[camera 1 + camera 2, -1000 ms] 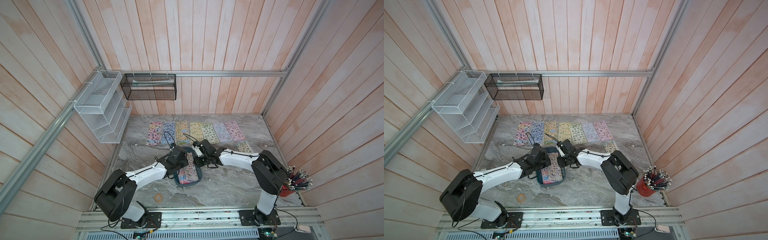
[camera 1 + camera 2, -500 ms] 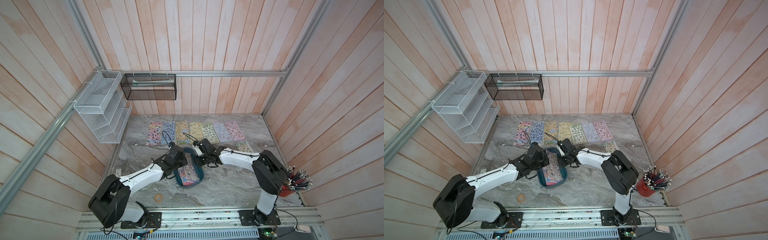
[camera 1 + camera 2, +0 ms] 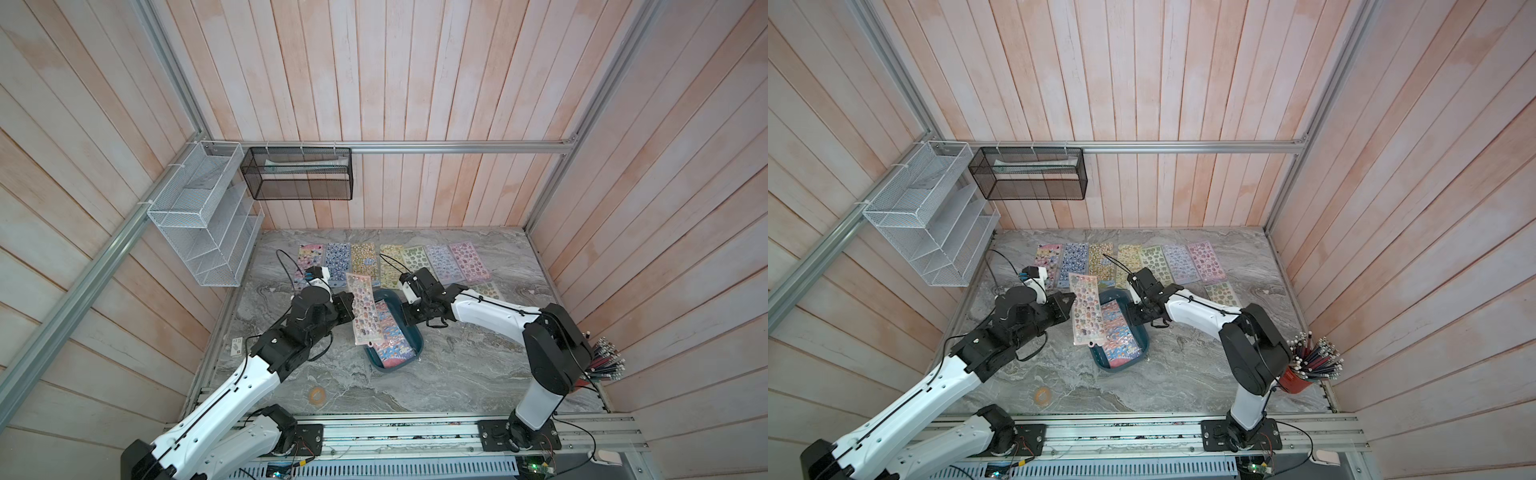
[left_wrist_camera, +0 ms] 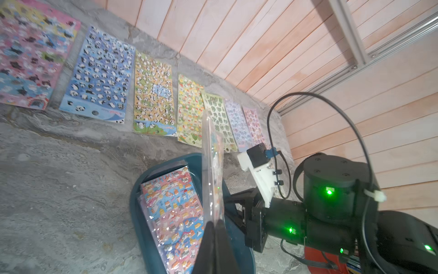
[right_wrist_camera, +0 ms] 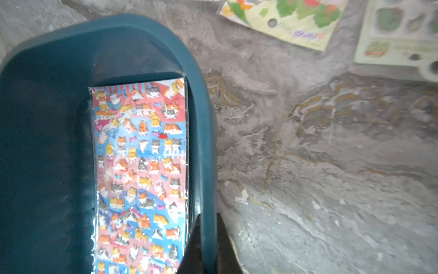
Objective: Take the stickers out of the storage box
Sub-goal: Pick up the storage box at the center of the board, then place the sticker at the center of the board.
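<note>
My left end effector [image 3: 350, 309] is clamped on the edge of one pink sticker sheet [image 3: 363, 309], held tilted just above the storage box [image 3: 385, 296] (more stickers [image 3: 390, 332] lie inside it), while my right end effector [image 5: 208, 225] pinches the box's rim on the grey surface [image 3: 457, 374].

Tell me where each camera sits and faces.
Top views: overhead from the front, facing the grey marble table; both arms show.
Left wrist: looks past left end effector, shut on a lifted glossy sticker sheet, toward the right arm.
Right wrist: looks down at the dark teal plastic storage box; right end effector pinches its rim.
Both wrist views share that box and the cat-print sticker sheet inside.
</note>
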